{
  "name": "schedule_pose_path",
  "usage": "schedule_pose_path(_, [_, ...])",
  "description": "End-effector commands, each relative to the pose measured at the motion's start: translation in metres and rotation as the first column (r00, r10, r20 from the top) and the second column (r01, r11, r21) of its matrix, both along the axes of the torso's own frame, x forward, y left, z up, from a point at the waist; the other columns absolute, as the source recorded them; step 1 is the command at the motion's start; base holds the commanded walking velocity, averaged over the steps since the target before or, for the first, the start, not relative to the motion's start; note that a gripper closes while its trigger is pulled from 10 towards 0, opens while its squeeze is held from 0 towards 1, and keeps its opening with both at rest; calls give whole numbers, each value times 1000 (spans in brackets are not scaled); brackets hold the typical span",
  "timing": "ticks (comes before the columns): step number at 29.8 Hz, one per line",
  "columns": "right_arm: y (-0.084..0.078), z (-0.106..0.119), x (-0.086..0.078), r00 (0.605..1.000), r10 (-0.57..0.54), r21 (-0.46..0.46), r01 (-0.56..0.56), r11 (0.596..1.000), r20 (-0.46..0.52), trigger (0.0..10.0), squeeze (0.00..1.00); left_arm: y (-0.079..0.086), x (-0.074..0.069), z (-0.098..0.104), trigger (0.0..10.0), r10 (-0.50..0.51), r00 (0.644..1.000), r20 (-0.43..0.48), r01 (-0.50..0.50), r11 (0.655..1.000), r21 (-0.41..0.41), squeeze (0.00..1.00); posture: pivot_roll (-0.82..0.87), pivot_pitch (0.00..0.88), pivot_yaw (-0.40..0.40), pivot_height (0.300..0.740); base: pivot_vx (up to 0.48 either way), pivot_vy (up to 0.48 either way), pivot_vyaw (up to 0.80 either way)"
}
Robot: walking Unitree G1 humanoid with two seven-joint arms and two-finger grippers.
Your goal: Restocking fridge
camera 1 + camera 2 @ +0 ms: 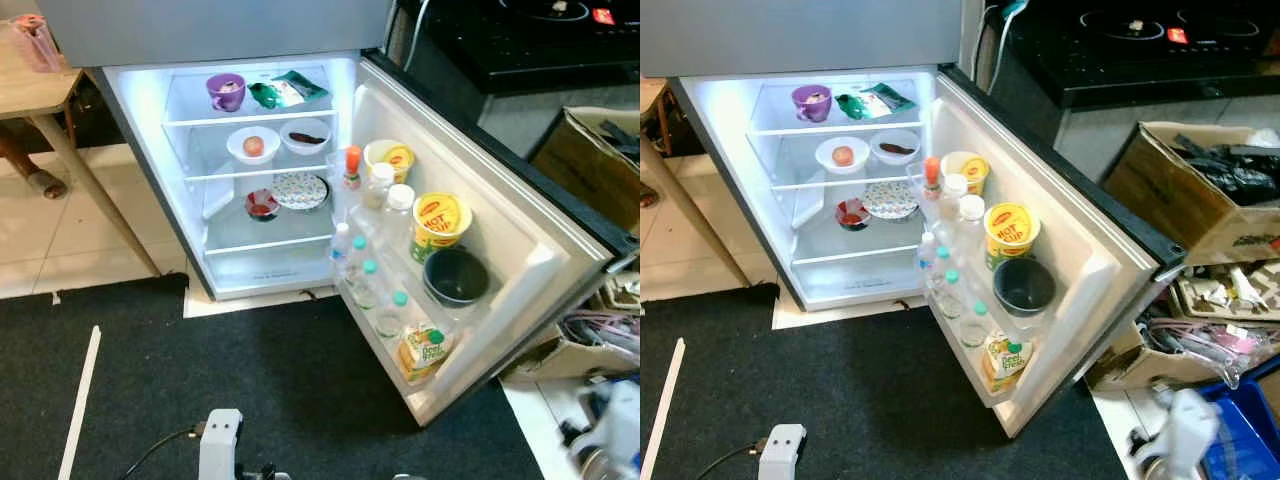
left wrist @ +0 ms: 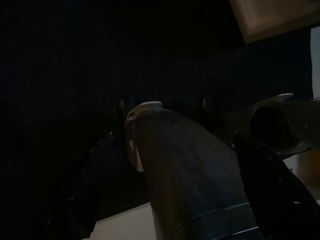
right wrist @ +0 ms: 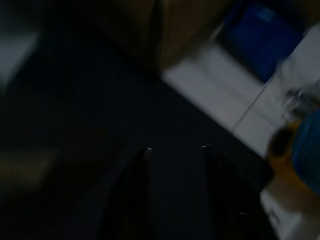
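Dark carpet before the open white fridge [image 1: 250, 270], shelves and door rack stocked; left pincer [image 2: 165, 107] open and empty, right pincer unreadable; approach squarely, target bare lower shelf.

Right wrist view (dark) blurred

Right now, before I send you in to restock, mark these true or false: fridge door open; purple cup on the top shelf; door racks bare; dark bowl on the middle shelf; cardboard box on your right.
1. The fridge door is open. True.
2. A purple cup stands on the top shelf. True.
3. The door racks are bare. False: they hold bottles and a yellow tub.
4. The dark bowl sits on the middle shelf. False: it sits in the door rack.
5. A cardboard box stands on the robot's right. True.
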State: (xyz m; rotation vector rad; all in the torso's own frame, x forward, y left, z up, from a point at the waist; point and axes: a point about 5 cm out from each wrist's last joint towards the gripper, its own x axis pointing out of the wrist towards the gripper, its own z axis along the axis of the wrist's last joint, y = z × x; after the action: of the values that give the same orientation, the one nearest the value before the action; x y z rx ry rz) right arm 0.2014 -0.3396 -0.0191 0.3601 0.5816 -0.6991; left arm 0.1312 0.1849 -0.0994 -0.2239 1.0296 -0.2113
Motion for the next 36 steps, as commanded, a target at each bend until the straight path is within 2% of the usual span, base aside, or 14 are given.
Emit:
schedule_pose_path(1, [-9,7,1,996,-72,10,72,997,56,0,0,-10,-19,-7,10000,-20,997,-75,18,999,-27,0,-15,67,-21,740,0,0,0])
schedule_pose_path(2, [-9,7,1,996,-72,10,72,997,56,0,0,-10,-19,-7,10000,-20,997,-75,18,999,-27,0,-15,67,-21,740,0,0,0])
schedule_pose_path(3, [-13,18,12,988,-81,27,78,997,130,10000,0,-10,-18,-7,10000,-17,997,-72,15,999,-28,0,-15,67,-21,740,0,0,0])
schedule_pose_path(8, [-16,35,30,964,-80,61,67,996,252,10000,0,-10,-18,-7,10000,-13,998,-69,11,999,-30,0,-16,67,-21,740,0,0,0])
schedule_pose_path(12, [13,69,82,851,179,91,-255,963,493,10000,0,-11,-18,-7,10000,-12,998,-67,9,999,-37,0,-15,67,-23,740,0,0,0])
schedule_pose_path(18, [31,74,95,793,288,72,-384,921,537,10000,0,-12,-19,-7,10000,-15,997,-70,12,999,-38,0,-15,69,-22,740,0,0,0])
schedule_pose_path(24, [68,81,111,632,480,51,-635,771,608,10000,0,-12,-20,-8,10000,-19,997,-74,16,999,-40,0,-14,71,-22,740,0,0,0])
schedule_pose_path(25, [82,79,112,562,560,37,-725,687,609,10000,0,-11,-20,-8,10000,-19,997,-75,16,999,-40,0,-14,71,-22,740,0,0,0])
schedule_pose_path(27, [82,79,112,562,560,37,-725,687,609,10000,0,-11,-20,-8,10000,-19,997,-75,16,999,-40,0,-14,71,-22,740,0,0,0])
schedule_pose_path(28, [104,77,111,448,642,28,-832,554,621,10000,0,-11,-20,-8,10000,-19,997,-76,16,999,-41,0,-14,71,-22,740,0,0,0])
schedule_pose_path(30, [171,83,94,53,731,-34,-994,103,680,10000,0,-11,-21,-8,10000,-23,996,-81,20,999,-44,0,-20,71,-19,740,0,0,0])
schedule_pose_path(31, [171,83,94,53,731,-34,-994,103,680,10000,0,-11,-21,-8,10000,-23,996,-81,20,999,-44,0,-20,71,-19,740,0,0,0])
schedule_pose_path(33, [229,120,69,-220,563,-142,-973,-181,797,10000,0,-12,-21,-8,10000,-30,996,-83,26,998,-51,0,-20,71,-19,740,0,0,0])
schedule_pose_path(36, [245,137,65,-262,480,-182,-961,-208,837,10000,0,-12,-21,-8,10000,-33,996,-83,29,998,-53,0,-20,69,-19,740,0,0,0])
